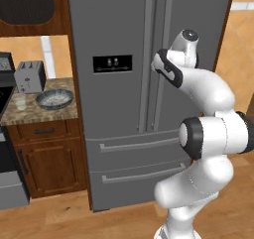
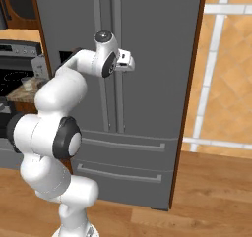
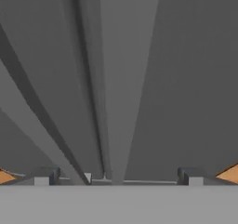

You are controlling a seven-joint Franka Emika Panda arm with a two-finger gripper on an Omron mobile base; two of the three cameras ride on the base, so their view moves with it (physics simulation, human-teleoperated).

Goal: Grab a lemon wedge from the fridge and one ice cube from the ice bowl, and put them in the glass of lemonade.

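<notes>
The fridge [image 1: 119, 29] stands with both doors shut, so the lemon wedge is hidden. My gripper [image 2: 129, 63] is raised close in front of the two long door handles [image 2: 117, 29] at about mid-height. In the hand view the gripper [image 3: 118, 177] is open, its fingertips [image 3: 46, 176] wide apart with a vertical handle [image 3: 114, 102] between them and nothing held. On the counter left of the fridge sit the ice bowl [image 1: 54, 99] and, to its left, the glass of lemonade [image 1: 21, 102].
A silver toaster [image 1: 30, 76] stands behind the bowl on the granite counter [image 1: 44, 114]. A stove [image 2: 17, 78] adjoins the counter on the left. Wooden cabinets [image 1: 47, 158] sit below, and a tiled wall [image 2: 226, 74] lies right of the fridge.
</notes>
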